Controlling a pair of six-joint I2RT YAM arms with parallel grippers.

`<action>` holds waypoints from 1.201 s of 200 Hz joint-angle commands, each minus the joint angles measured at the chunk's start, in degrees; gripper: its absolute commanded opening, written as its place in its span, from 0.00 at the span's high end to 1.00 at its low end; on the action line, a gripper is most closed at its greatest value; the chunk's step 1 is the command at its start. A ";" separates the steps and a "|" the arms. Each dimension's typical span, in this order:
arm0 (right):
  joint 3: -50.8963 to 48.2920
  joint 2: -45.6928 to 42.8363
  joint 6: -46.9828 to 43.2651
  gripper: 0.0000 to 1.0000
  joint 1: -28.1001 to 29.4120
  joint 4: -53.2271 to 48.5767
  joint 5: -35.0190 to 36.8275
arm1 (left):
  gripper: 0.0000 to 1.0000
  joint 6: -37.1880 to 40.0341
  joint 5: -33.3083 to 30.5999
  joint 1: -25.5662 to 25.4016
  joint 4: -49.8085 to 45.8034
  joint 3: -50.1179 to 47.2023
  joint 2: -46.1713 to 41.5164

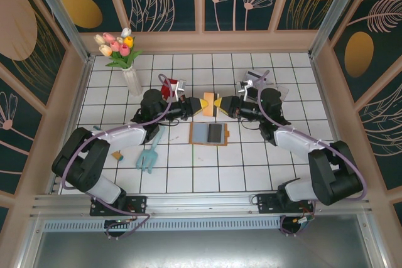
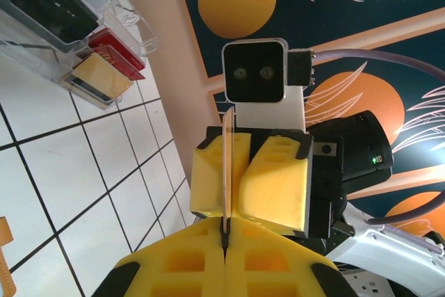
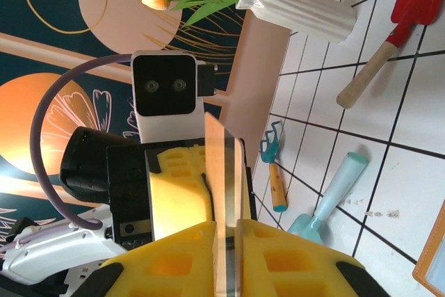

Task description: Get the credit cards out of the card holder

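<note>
Two grippers meet tip to tip above the middle of the table (image 1: 188, 167), with one card (image 2: 227, 165) held level between them. The left gripper (image 2: 224, 238) is closed to a thin slit and pinches one end of the card. The right gripper (image 3: 226, 241) is narrow too, with a yellow pad on either side of the card at the opposite end. From the left wrist, its fingers sit close on both sides of the card. The card is thin and pale, and looks half see-through from the right wrist.

The holder (image 1: 209, 144) lies open and flat on the tiles, just nearer than the grippers and not touching them. Its left half shows a pale blue-grey panel and its right half a darker one. From above I cannot tell whether these are cards or bare pockets.

A clear tray (image 2: 128, 19) sits on the tiles near the right arm. Its compartments hold a dark flat piece, red pieces and a yellow one. A white ribbed vase (image 1: 132, 81) at the back left holds tulips (image 1: 117, 44). A red spatula (image 3: 410, 5) lies near the vase, and a teal trowel (image 1: 149, 155) lies left of the holder.
</note>
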 commanded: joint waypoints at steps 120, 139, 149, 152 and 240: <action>21.09 -2.74 -41.51 1.00 -5.70 -47.12 18.50 | 0.11 22.12 -20.18 4.64 -44.24 3.96 -9.68; 24.56 -1.97 -46.65 1.00 -7.69 -50.83 21.32 | 0.06 26.62 -26.44 4.92 -52.14 4.76 -12.09; 26.37 -0.99 -50.00 1.00 -8.66 -52.81 22.02 | 0.05 28.39 -29.35 4.92 -55.17 4.94 -13.28; 27.04 -0.56 -50.94 1.00 -8.87 -53.51 22.53 | 0.05 28.81 -30.15 4.92 -55.94 4.95 -13.71; 31.93 1.45 -74.34 1.00 -10.88 -62.98 34.66 | 0.01 36.78 -39.16 5.00 -61.84 4.78 -15.05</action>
